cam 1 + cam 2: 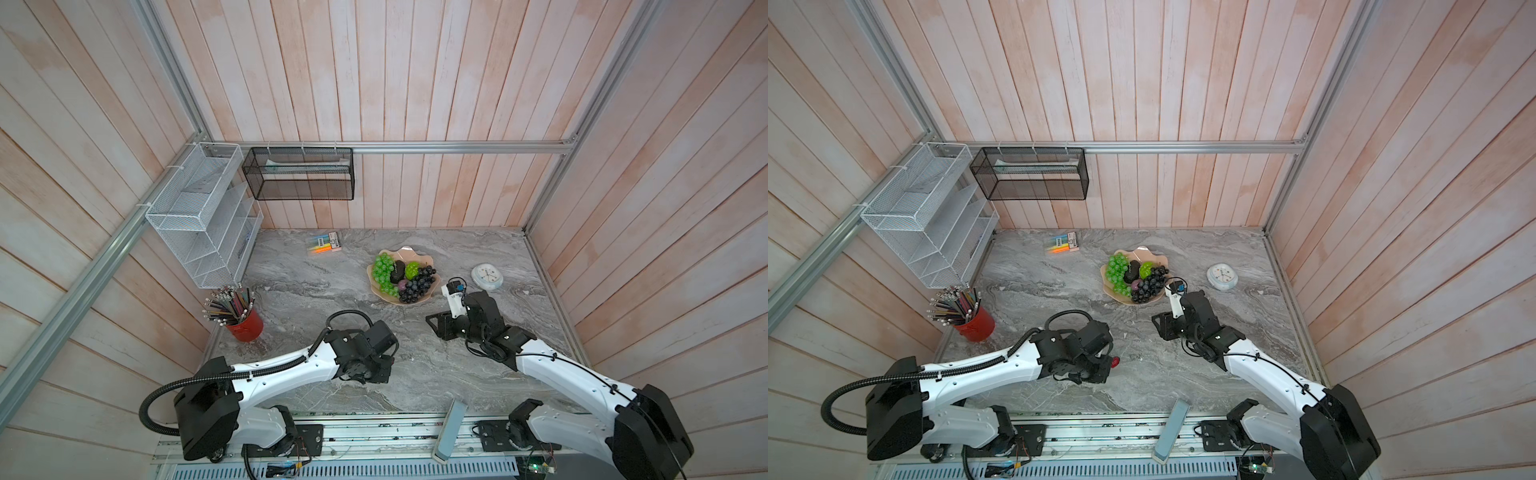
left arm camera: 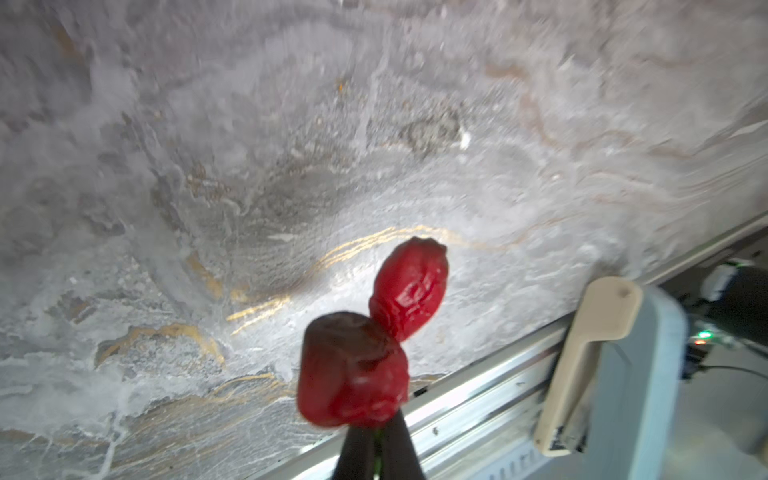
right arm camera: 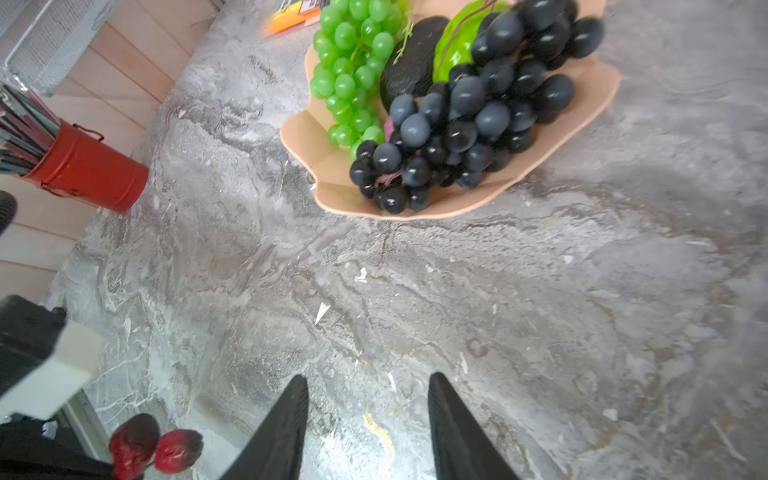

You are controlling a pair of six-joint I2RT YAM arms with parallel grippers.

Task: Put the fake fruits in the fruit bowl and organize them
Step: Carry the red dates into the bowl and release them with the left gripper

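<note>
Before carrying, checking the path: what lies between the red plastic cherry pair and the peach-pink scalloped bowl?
Only bare grey marble tabletop, as the right wrist view shows.

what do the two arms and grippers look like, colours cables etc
Both arms have glossy white shells with black joints and black base housings. The left arm carries a ribbed black hose; the right arm a thin black cable. The left gripper and right gripper have slim, tapered black fingers.
</note>
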